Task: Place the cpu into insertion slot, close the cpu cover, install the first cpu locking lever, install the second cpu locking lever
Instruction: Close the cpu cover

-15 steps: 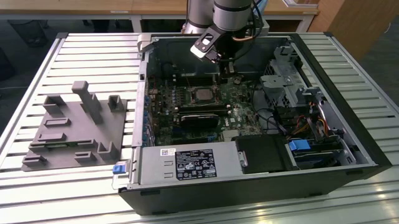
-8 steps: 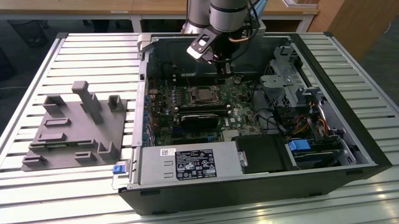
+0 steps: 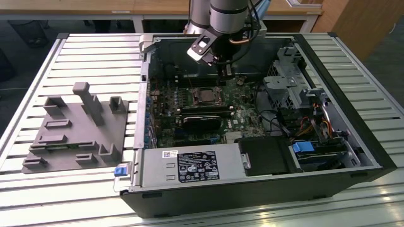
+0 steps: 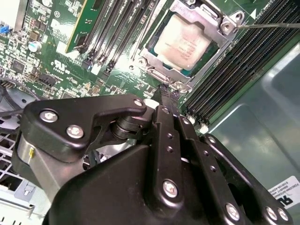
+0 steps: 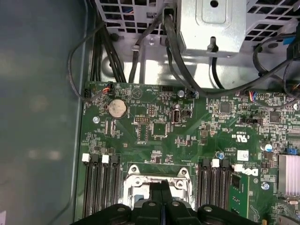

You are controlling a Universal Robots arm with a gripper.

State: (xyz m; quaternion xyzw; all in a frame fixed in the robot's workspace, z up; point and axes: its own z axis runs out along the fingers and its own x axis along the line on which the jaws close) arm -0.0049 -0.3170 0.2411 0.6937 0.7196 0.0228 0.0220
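The cpu (image 4: 187,41), with a silvery-grey top, lies in the insertion slot (image 3: 203,96) on the green motherboard (image 3: 165,124). The cpu cover (image 4: 157,71), a silvery frame, lies flat around it. A thin metal locking lever (image 4: 267,26) runs out from one corner of the cover. My gripper (image 3: 223,79) hangs just above the far edge of the socket. Its black fingers (image 4: 164,110) are pressed together and shut, the tips close to a tab on the cover's edge. In the first wrist view the gripper (image 5: 161,186) stands over the cover (image 5: 136,179). I see nothing between the fingers.
Long black memory slots (image 5: 101,187) flank the socket on both sides. A black block (image 3: 202,120) sits just in front of the socket, a power supply (image 3: 189,166) nearer still. A metal drive cage (image 3: 287,82) and cables fill the exterior view's right. A grey fixture (image 3: 75,127) lies outside the case.
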